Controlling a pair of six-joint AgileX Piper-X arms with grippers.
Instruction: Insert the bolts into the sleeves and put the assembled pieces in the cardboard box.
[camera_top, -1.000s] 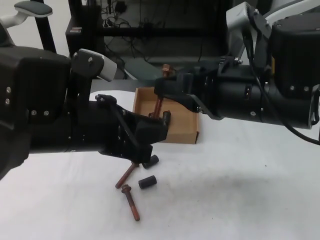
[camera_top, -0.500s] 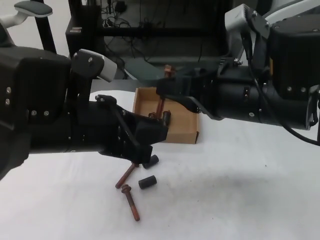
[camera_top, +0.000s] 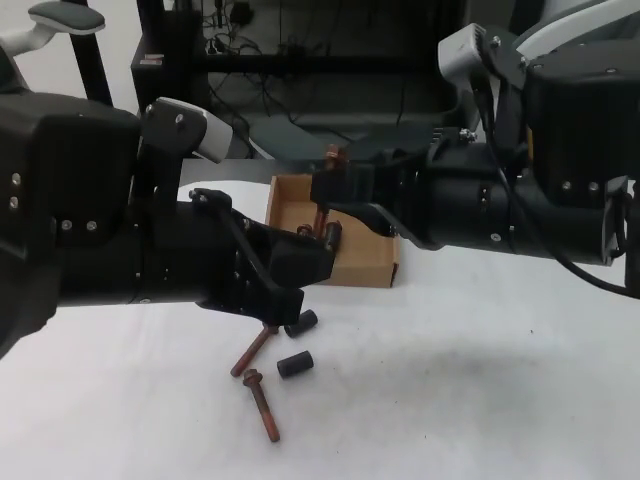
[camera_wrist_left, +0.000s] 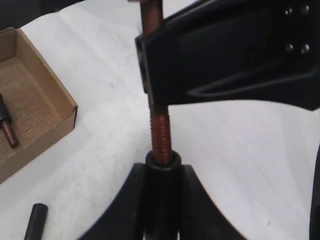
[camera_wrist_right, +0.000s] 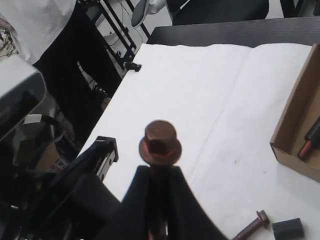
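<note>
The left gripper's (camera_wrist_left: 162, 172) fingers are clamping a smooth black cylindrical sleeve (camera_wrist_left: 162, 200) upright above the white surface (camera_wrist_left: 100, 65). The right gripper's (camera_wrist_right: 159, 172) fingers are pinching a coppery hex-headed bolt (camera_wrist_right: 160, 142), whose threaded tip is sitting in the sleeve's mouth, near the cardboard box (camera_wrist_left: 45, 70).

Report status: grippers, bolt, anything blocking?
Left gripper shut on sleeve, right gripper shut on bolt. Bolt tip at sleeve mouth, threads exposed. Loose bolts, spare sleeves on bench below, not blocking.
</note>
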